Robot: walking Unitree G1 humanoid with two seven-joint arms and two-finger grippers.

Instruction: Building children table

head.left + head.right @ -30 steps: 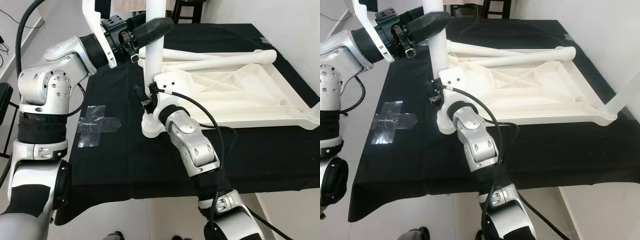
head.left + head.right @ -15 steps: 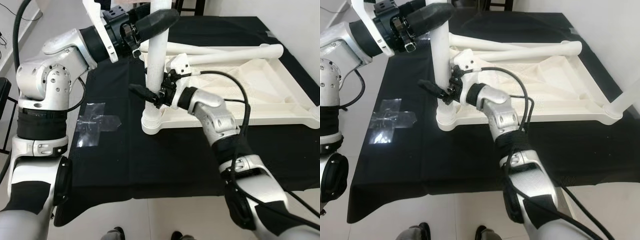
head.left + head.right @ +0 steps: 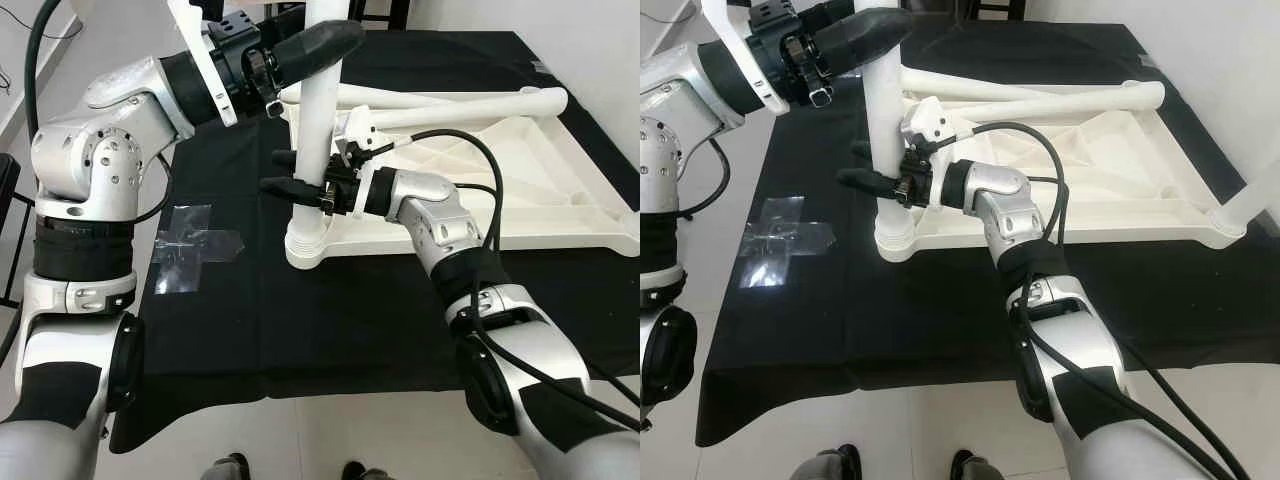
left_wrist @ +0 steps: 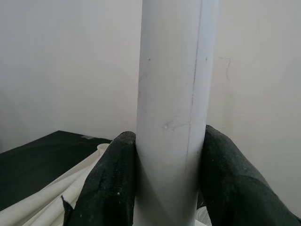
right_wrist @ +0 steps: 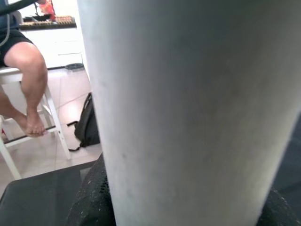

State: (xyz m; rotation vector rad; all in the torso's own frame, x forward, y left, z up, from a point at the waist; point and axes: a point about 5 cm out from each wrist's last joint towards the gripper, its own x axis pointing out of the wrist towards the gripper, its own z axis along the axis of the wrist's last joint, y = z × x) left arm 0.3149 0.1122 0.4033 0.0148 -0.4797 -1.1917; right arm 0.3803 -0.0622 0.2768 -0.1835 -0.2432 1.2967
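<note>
A white children's table top lies upside down on a black cloth. One white leg stands upright in the socket at its near left corner. My left gripper is shut on the upper part of this leg, and its black fingers press both sides. My right gripper grips the same leg lower down, just above the socket, with one finger before it and one behind. Two loose legs lie across the far side of the top. Another leg stands at the right corner.
Clear tape is stuck to the cloth left of the socket. The table's front edge is near, with a person's feet on the floor below. In the right wrist view a seated person and a black bag are beyond the table.
My right arm has swung from in front of the socket round to the right. Its gripper now straddles the lower leg. The left gripper has kept its hold.
</note>
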